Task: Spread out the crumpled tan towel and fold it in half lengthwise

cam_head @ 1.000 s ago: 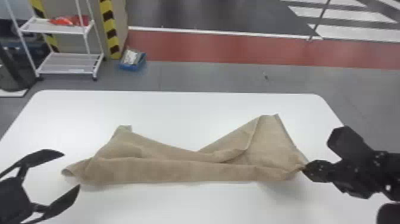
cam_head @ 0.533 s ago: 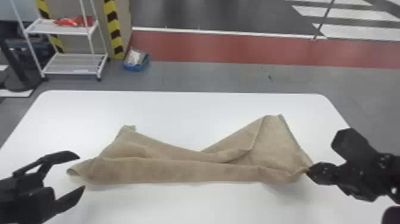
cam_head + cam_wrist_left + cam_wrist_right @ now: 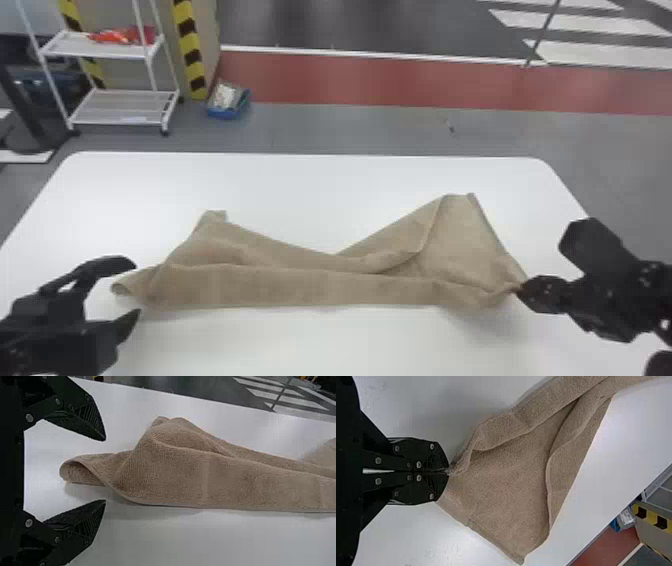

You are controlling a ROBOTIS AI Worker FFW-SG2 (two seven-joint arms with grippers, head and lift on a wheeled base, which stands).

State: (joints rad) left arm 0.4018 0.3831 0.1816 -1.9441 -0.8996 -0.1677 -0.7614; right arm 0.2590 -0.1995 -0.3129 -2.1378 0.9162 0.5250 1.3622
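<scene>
Towel report: tan towel (image 3: 300, 287), rumpled and partly spread on its surface.
You have it in your right gripper (image 3: 520, 289) only: pinched at the right, curled open near the left, nearside edge fairly straight, uneven folds and two raised-looking peaks beyond.

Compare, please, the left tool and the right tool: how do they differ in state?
The left tool is open, but the right tool is shut. The left tool holds nothing, while the right tool pinches the towel at its right end. Both are black and have two fingers.
</scene>
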